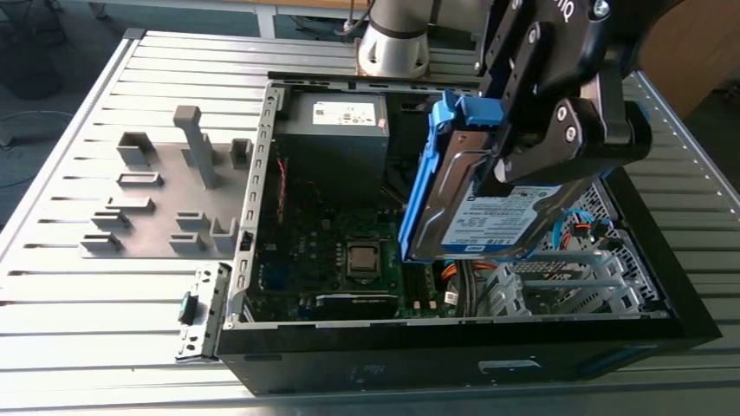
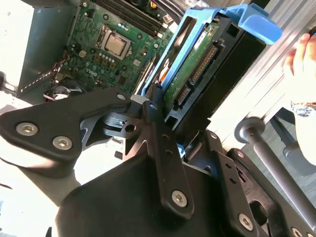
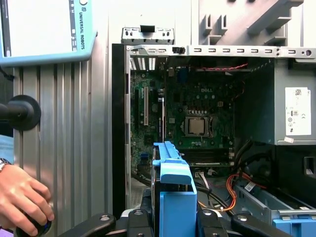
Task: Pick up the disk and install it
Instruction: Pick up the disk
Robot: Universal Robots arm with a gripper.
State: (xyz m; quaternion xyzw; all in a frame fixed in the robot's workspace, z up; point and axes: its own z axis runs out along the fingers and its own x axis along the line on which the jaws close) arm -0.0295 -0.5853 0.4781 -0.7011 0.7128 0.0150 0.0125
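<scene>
Blue-bracketed disk (image 1: 497, 221) stands on edge, long axis near vertical; hand (image 1: 500, 166) clamped on it

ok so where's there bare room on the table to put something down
The bare slats of the table on the exterior view's left, bordered by the grey fixture plate and the computer case. Crowded: inside the case, where the gripper holds the disk above orange cables.

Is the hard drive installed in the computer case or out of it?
Out: the gripper holds the disk, tilted on edge, above the open case.
</scene>
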